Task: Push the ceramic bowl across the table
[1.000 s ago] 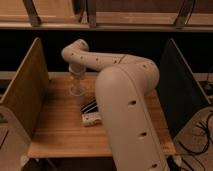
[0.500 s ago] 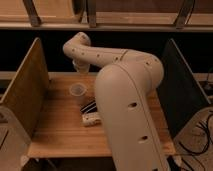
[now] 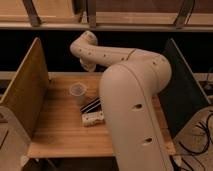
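The ceramic bowl (image 3: 77, 92) is a small pale cup-like vessel standing upright on the light wooden table (image 3: 57, 131), left of centre. My gripper (image 3: 89, 65) hangs at the end of the white arm, above and to the back right of the bowl, apart from it. The arm bends at an elbow (image 3: 84, 43) over the table's far edge. The arm's large white body (image 3: 132, 115) fills the right half of the view and hides much of the tabletop.
A black striped flat object (image 3: 90, 106) and a white oblong block (image 3: 94, 118) lie just in front and right of the bowl. A wooden side panel (image 3: 24, 95) stands on the left, a dark one (image 3: 182, 95) on the right.
My gripper has lifted off from just above the bowl and moved up and to the back right. The bowl has stayed about where it was.
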You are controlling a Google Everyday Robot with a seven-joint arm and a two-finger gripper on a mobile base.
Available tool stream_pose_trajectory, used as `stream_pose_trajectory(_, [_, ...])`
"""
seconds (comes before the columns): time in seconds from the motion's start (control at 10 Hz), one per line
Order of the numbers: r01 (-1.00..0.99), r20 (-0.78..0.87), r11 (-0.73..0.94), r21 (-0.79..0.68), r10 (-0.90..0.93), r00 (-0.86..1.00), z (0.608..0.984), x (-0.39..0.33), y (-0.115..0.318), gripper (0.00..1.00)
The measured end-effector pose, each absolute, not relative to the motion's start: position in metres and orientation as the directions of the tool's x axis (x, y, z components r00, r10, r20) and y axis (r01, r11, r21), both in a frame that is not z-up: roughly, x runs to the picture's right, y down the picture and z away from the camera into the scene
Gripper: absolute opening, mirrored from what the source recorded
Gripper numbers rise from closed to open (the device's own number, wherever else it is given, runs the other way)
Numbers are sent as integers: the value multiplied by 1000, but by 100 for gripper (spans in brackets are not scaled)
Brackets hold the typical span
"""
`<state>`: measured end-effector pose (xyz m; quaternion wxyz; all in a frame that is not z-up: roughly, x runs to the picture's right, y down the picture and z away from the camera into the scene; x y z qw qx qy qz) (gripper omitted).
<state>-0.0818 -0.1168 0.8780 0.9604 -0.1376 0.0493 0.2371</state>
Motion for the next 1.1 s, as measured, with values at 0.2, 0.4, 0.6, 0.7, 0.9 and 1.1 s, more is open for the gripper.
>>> stream_pose_trajectory(0.2, [-467, -158, 852, -236, 440, 884, 880, -80, -118, 0])
stream_pose_trajectory(0.4, [-457, -115, 860, -228, 442, 890, 905, -87, -120, 0])
stream_pose_trajectory(0.6, [-451, -64, 859, -241, 449, 891, 934, -88, -115, 0])
stream_pose_trajectory(0.7, [-453, -42, 855, -253, 458, 888, 945, -90, -111, 0])
stream_pose_trajectory(0.9, [-479, -9, 828, -291, 498, 867, 964, -93, -101, 0])
stream_pose_trajectory(1.1, [-514, 2, 790, -334, 546, 838, 980, -89, -87, 0])
